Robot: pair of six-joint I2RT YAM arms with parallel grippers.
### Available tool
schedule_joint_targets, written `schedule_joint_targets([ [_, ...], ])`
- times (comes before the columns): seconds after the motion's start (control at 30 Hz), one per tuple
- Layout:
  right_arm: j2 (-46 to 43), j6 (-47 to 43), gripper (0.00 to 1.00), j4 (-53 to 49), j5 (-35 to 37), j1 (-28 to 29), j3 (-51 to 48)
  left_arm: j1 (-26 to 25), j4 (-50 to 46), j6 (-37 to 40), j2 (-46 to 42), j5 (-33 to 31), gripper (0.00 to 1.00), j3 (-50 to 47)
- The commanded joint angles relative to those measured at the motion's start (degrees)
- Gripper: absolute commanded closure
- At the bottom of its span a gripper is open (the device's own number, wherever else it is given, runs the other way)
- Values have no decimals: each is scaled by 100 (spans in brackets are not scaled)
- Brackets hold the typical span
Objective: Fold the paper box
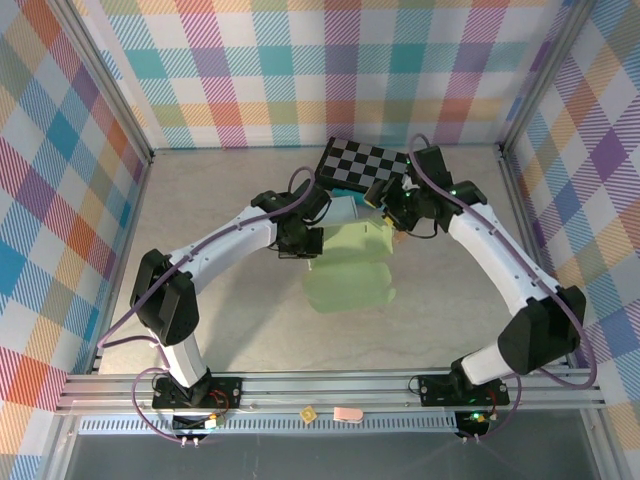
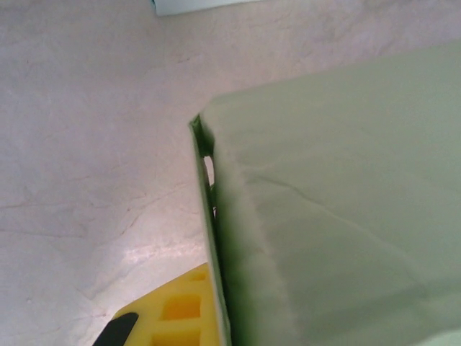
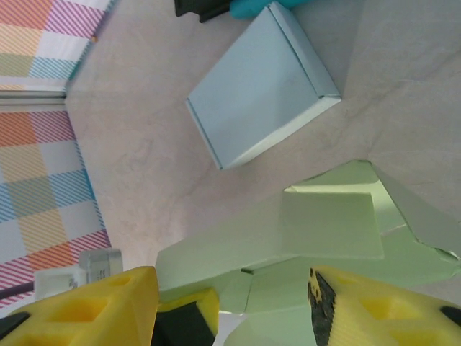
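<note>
Paper box (image 1: 350, 270) sits mid desk (image 1: 200, 200) between both arms. Its long axis looks roughly near-to-far, with the loose flaps at the far end. Left claw (image 1: 300, 243) is clenched, apparently pinching the box's left wall; 1 finger (image 2: 180, 310) lies against that edge. Right claw (image 3: 245, 299) is released, jaws straddling the far-right flaps. Your right arm is nearer the flaps, so fold inward, toward the left claw. Blue box (image 3: 259, 86) lies just beyond.

You had a pale, marbled counter (image 1: 220, 190) in front of you. The light green paper box (image 1: 350, 270), partly folded, lay near its middle; a small blue box (image 1: 343, 210) sat just beyond it, with a checkered board (image 1: 365, 165) flat at the far edge.
</note>
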Motion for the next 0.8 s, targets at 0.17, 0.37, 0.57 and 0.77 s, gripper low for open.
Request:
schedule_joint_targets([
  [0.17, 380, -361, 42, -214, -354, 6, 45, 30, -298, -85, -117, 183, 100, 179],
  [0.37, 482, -455, 43, 21, -393, 7, -121, 22, -151, -99, -178, 246, 100, 65],
  [0.57, 703, -413, 43, 131, -810, 20, -79, 22, -159, -94, -171, 237, 100, 110],
  [0.77, 508, 95, 47, 457, -863, 77, -288, 22, -127, -99, -157, 223, 100, 131],
])
